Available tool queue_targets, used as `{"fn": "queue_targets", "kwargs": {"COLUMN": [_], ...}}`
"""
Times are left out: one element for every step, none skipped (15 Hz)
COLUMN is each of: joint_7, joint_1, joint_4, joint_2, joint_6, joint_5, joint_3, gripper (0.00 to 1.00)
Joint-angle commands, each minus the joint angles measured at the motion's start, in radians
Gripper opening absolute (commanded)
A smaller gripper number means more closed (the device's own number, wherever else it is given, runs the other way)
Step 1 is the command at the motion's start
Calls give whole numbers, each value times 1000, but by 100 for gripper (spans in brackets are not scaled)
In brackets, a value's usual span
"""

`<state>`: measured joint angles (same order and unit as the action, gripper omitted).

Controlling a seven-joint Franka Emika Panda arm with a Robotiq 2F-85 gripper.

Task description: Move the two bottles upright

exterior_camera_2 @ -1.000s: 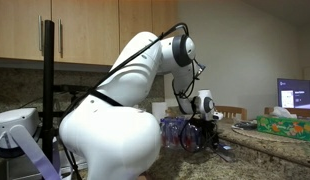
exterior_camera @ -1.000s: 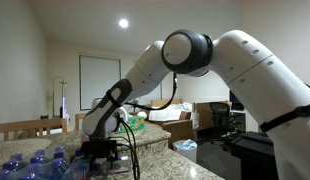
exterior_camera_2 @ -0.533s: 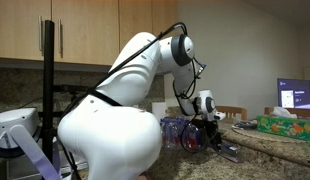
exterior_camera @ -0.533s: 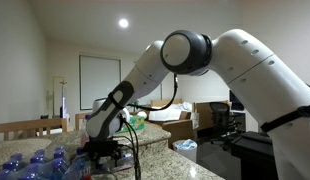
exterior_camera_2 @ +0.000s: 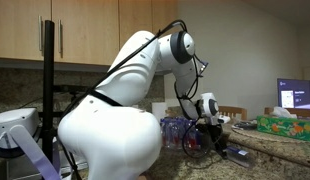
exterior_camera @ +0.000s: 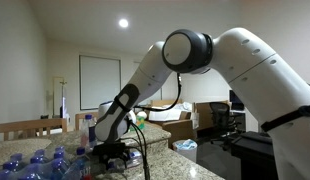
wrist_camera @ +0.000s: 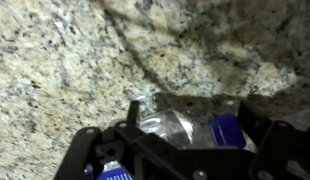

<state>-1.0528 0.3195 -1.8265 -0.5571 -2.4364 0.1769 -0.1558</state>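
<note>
Granite counter (wrist_camera: pixel 75 60) shows several blue caps (wrist_camera: pixel 227 130) (several bottles (wrist_camera: pixel 175 122)).

We are working in a home kitchen with an open room behind it. We are reading this from the speckled granite counter (wrist_camera: pixel 55 50), the wooden wall cabinets (exterior_camera_2: pixel 85 30) above it, and a tissue box (exterior_camera_2: pixel 285 123) sitting on the counter. Wooden dining chairs (exterior_camera: pixel 30 127) are standing beyond the counter, and a recessed ceiling light (exterior_camera: pixel 123 23) is glowing. An office chair (exterior_camera: pixel 223 118) and a monitor (exterior_camera_2: pixel 292 95) are suggesting a desk corner.
</note>
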Motion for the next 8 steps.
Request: {"fn": "queue_targets", "kwargs": {"joint_7": [-70,-88,-105,-128,-153,-170,-185,-205], "joint_1": [6,7,7,9,9,3,-5,-10], "joint_4": [-124,-145,-164,-187,-207,-227,-248,-260], "joint_2": [91,109,127,151,174,199,222,245], "joint_6": [-7,-2,1,4,6,6,1,7], "joint_5": [63,77,94,113,131,145,150,154], "joint_3": [-24,-31,-36,-44,-48,-46,-39,-33], "gripper": [100,100,100,100,100,100,100,100]}}
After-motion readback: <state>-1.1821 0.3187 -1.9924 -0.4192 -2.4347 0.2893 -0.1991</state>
